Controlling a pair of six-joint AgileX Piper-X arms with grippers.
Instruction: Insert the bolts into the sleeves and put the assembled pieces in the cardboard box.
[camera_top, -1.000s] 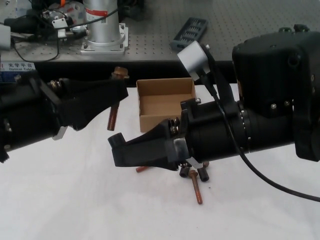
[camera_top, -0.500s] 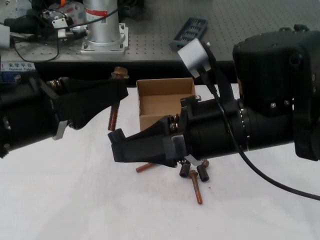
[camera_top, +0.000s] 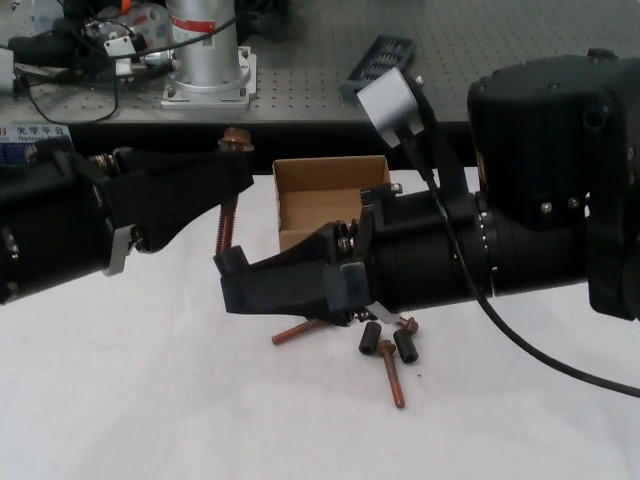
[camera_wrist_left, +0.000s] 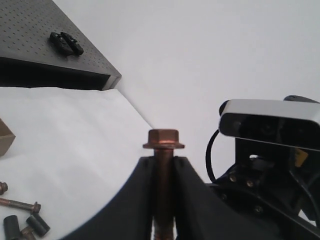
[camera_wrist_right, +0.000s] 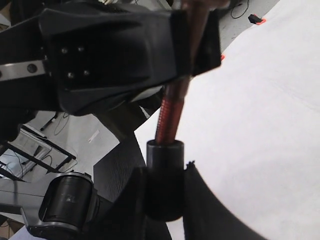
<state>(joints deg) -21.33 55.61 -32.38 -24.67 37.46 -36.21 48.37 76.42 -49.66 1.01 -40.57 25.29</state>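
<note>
Because the shank must enter the bore squarely, the left gripper is clamped on the copper bolt, head up, and the right gripper is clamped on the black sleeve directly beneath its tip, near the cardboard box.

My left gripper pinches a copper bolt, its hex head clear above the fingers. Beyond, on the white sheet, I see a loose bolt beside black sleeves, near a box corner. The other arm's camera sits close by.
</note>
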